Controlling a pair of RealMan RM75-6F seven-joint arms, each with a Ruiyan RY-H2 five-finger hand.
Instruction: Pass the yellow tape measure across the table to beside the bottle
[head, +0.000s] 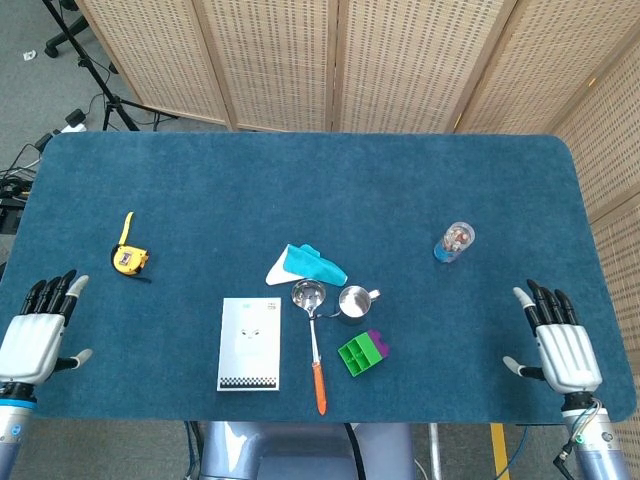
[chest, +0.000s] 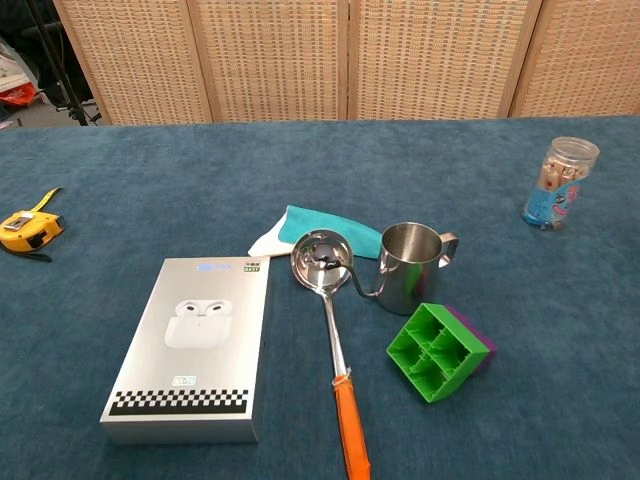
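Your tape measure (head: 129, 258) lies untouched at the table's left side, well apart from the bottle (head: 454, 241) on the right. Your left hand (head: 36, 332) sits nearest it, released with fingers spread; your right hand (head: 560, 342) waits likewise empty near the bottle, suggesting a handover.
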